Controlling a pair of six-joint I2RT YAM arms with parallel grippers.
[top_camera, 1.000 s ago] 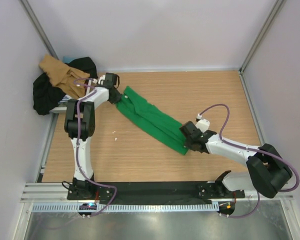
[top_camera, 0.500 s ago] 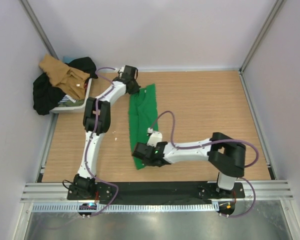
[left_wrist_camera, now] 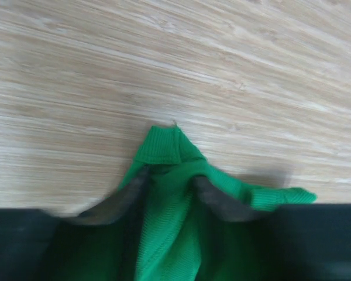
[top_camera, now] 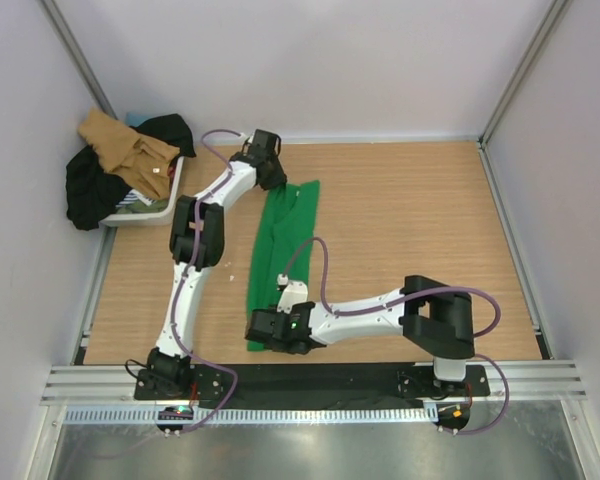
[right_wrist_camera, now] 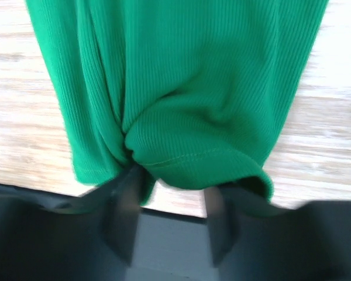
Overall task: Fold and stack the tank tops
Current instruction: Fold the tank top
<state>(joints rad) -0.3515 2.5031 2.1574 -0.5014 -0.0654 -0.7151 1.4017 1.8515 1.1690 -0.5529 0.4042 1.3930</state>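
The green tank top [top_camera: 285, 250] lies stretched in a long narrow strip on the wooden table, from the back centre to the front. My left gripper [top_camera: 273, 172] is opening at its far end; in the left wrist view the cloth [left_wrist_camera: 164, 146] fills the gap between my fingers [left_wrist_camera: 171, 178]. My right gripper [top_camera: 262, 332] is at the near end. In the right wrist view its jaws [right_wrist_camera: 172, 187] stand apart with bare table between them and the green hem [right_wrist_camera: 181, 76] bunched over the fingertips. The tan tank top [top_camera: 120, 145] lies crumpled on the pile at back left.
A white basket [top_camera: 165, 205] at the back left holds the tan top and a black garment [top_camera: 85, 190]. A black strip [top_camera: 330, 378] runs along the table's near edge, just in front of my right gripper. Walls close in the back and both sides.
Both arms swung the green top from a diagonal across the table's middle to a near-straight strip at the centre. The right gripper moved far left and toward the front; the left moved right.
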